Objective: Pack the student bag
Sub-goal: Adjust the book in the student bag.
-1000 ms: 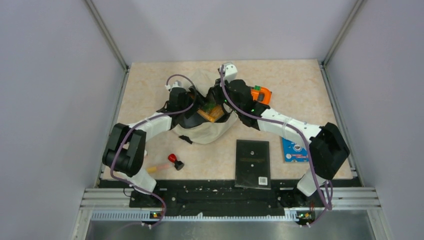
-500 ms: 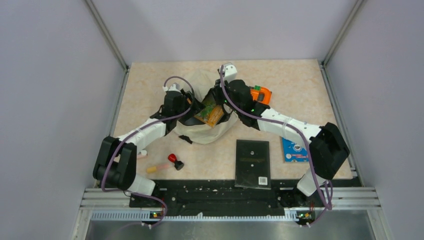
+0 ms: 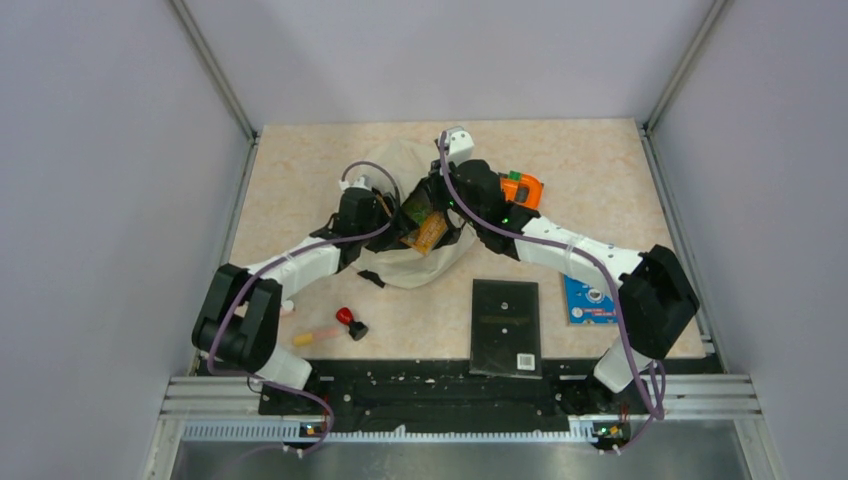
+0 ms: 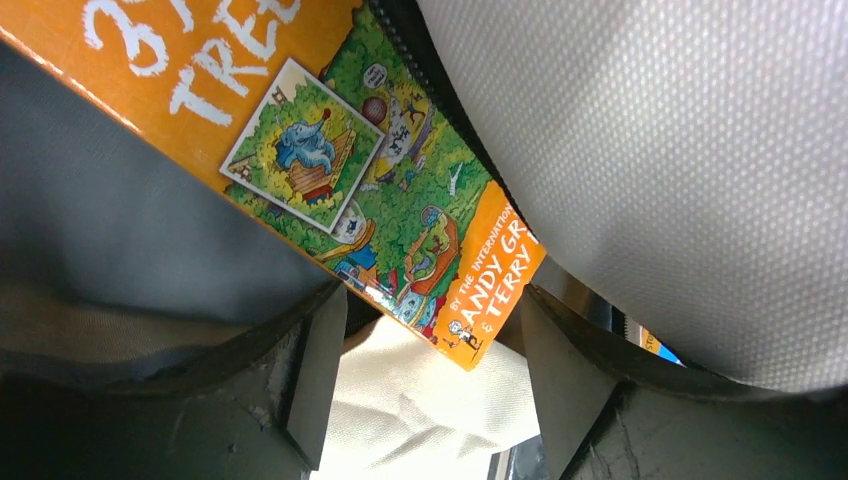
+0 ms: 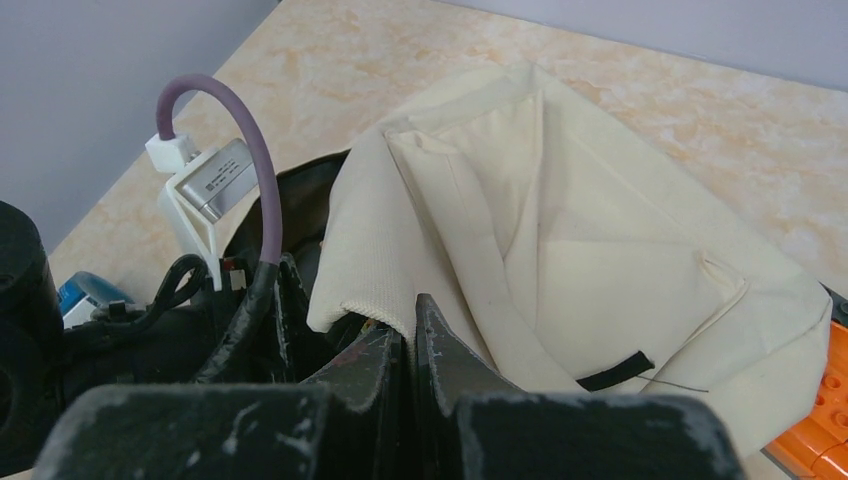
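Soft, floppy cream fabric student bag (image 5: 600, 250) sags, so hold its mouth rim, where right gripper (image 5: 412, 340) looks pinched closed; left gripper (image 4: 430, 390) gapes around orange paperback book (image 4: 420, 200) corner.

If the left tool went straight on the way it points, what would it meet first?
Most likely the book: its corner lies between the left tool's open fingers, though depth is unclear.

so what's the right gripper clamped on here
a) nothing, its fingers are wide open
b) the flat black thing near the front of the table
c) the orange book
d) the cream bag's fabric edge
d: in the right wrist view, the right gripper has its fingers pressed together on the lifted cream edge of the student bag.
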`<action>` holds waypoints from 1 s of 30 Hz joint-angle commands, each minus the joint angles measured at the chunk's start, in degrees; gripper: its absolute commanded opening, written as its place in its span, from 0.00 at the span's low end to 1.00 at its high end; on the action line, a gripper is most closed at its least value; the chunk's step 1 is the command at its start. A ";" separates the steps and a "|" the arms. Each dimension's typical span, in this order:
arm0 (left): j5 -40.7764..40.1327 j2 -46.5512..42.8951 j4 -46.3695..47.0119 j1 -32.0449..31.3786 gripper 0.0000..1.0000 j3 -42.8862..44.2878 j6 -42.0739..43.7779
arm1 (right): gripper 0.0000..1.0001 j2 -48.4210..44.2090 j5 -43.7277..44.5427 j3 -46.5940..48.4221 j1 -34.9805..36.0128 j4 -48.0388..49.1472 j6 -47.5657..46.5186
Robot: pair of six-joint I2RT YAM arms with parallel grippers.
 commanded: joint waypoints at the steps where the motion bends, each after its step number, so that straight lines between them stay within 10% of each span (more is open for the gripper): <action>1: -2.25 -1.10 -1.18 -0.92 0.70 0.06 0.49 | 0.00 -1.05 0.53 3.29 -0.09 1.59 -0.64; 30: -1.40 10.21 16.81 -1.20 0.46 4.80 -1.76 | 0.00 -1.34 1.25 2.44 -0.09 0.42 -1.08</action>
